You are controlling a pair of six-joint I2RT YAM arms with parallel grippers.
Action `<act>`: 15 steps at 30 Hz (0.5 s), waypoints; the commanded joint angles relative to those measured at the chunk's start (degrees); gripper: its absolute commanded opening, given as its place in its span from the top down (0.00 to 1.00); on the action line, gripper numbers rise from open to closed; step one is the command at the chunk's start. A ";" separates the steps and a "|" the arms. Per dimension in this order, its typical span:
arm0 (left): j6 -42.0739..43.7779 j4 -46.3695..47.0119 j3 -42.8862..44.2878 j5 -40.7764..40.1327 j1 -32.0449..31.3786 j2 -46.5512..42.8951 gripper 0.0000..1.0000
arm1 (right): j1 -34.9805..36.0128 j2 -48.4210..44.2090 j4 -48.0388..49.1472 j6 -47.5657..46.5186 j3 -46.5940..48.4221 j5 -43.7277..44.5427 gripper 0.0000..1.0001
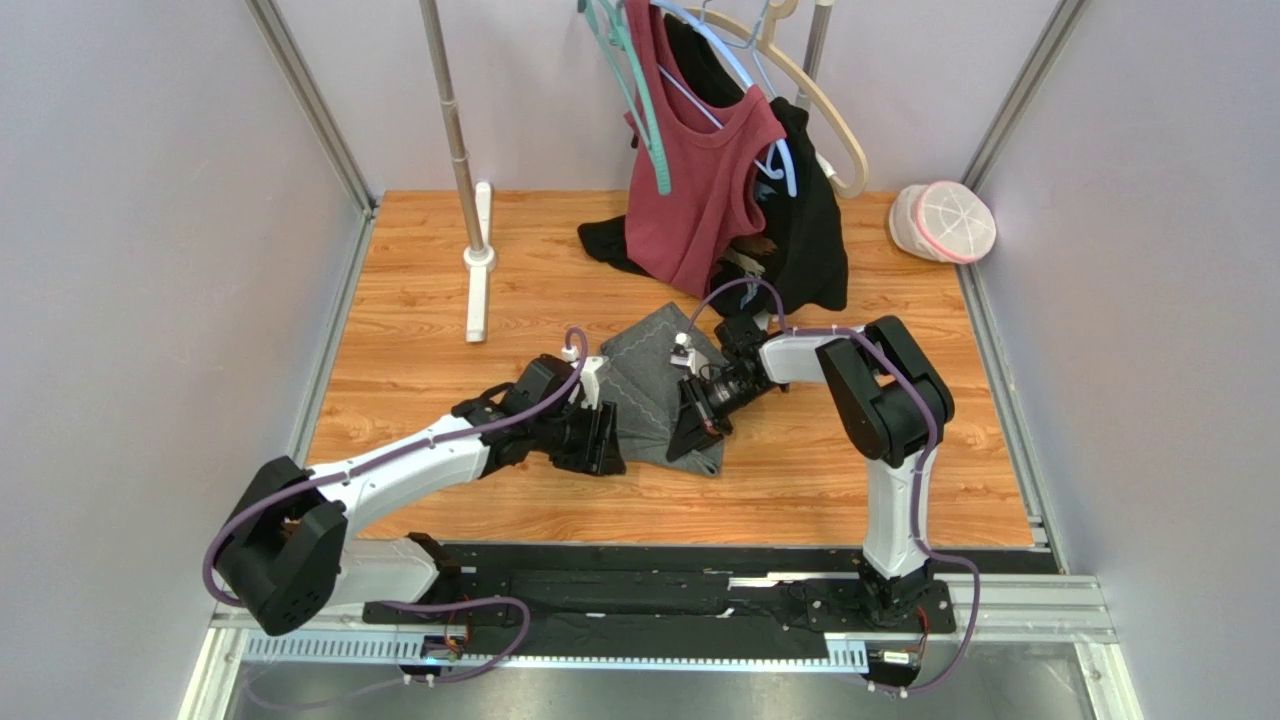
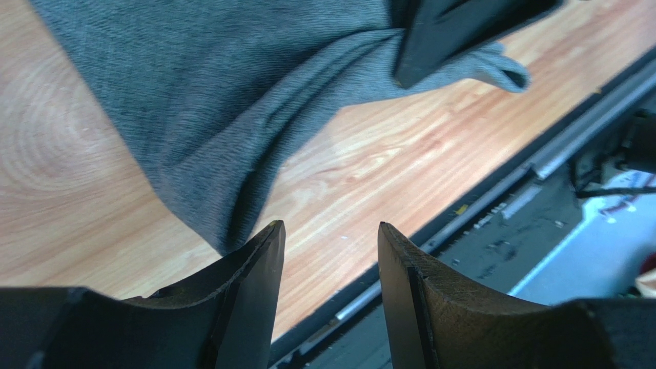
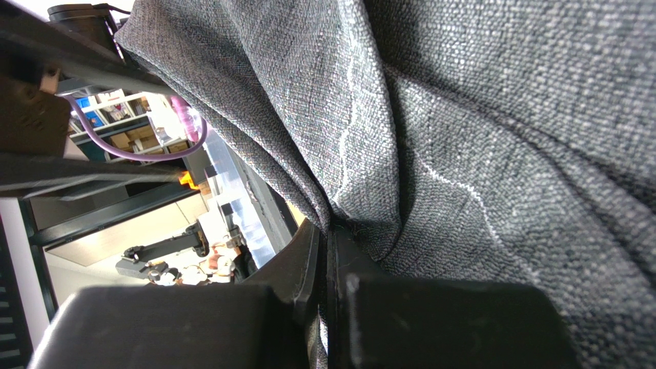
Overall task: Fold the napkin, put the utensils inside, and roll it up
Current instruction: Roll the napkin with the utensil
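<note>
The dark grey napkin point(image 1: 655, 365) lies rumpled at the middle of the wooden table. My right gripper point(image 1: 696, 431) is shut on its near edge, with cloth pinched between the jaws in the right wrist view point(image 3: 327, 231), where the napkin point(image 3: 477, 123) fills the frame with its light stitching. My left gripper point(image 1: 606, 440) is open and empty just left of the napkin. In the left wrist view point(image 2: 331, 231) its left finger is above the edge of a napkin point(image 2: 223, 92) fold. The spoon is out of view.
A maroon top point(image 1: 694, 173) and a black garment point(image 1: 812, 210) hang at the back, reaching the table. A white stand with a pole point(image 1: 478, 263) is at the back left. A white and pink mesh object point(image 1: 944, 222) sits at the back right. The black front rail point(image 2: 539, 154) runs close by.
</note>
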 commanded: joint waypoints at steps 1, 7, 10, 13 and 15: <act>2.26 1.59 2.25 -4.03 0.06 2.10 0.43 | -0.02 1.17 -0.68 -0.98 0.43 5.30 1.00; 2.52 4.92 2.43 -6.41 0.32 2.36 0.43 | -0.02 1.35 -0.68 -0.98 0.43 5.30 1.00; 2.43 6.16 2.78 -6.14 0.85 3.24 0.43 | -0.02 1.53 -0.68 -1.06 0.52 5.39 1.00; 2.17 7.48 2.51 -6.32 1.99 4.20 0.44 | -0.02 1.53 -0.68 -1.15 0.52 5.47 1.00; 2.08 8.18 2.34 -5.97 2.87 4.91 0.44 | -0.11 1.79 -0.68 -1.15 0.60 5.47 1.00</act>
